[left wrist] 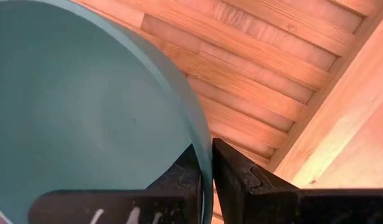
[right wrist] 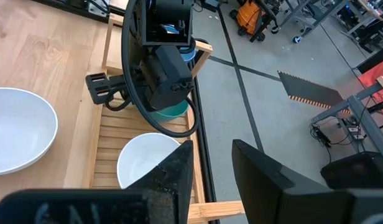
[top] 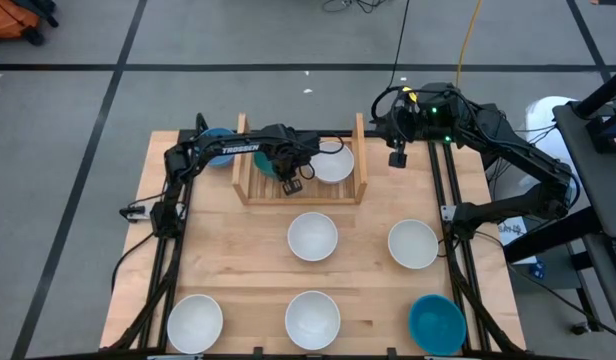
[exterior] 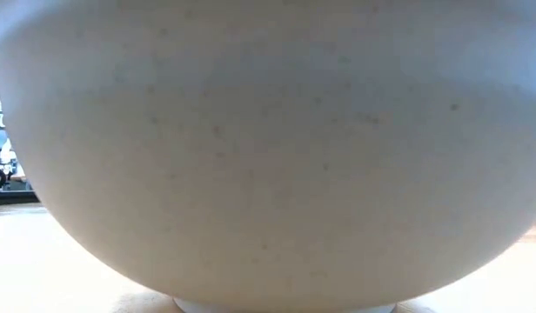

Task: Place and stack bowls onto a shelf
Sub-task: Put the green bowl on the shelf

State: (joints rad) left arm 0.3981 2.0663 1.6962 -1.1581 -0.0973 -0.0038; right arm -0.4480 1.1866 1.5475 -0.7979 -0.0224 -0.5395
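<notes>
I see the left gripper (top: 291,183) over the shelf (top: 300,193), its fingers (left wrist: 232,171) pinched onto the rim of the teal bowl (left wrist: 86,118), which sits inside the shelf's left half. A white bowl (top: 334,164) rests in the shelf's right half, just beside the teal one. The right gripper (top: 398,157) hangs past the shelf's right board, fingers parted and empty. A blue bowl (top: 219,146) sits outside the shelf's left board.

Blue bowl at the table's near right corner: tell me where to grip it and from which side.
Pinch the blue bowl by its rim from above, one finger inside, one outside, probably with the right gripper. It sits upright, open side up, with the black rail close by its right side.
</notes>
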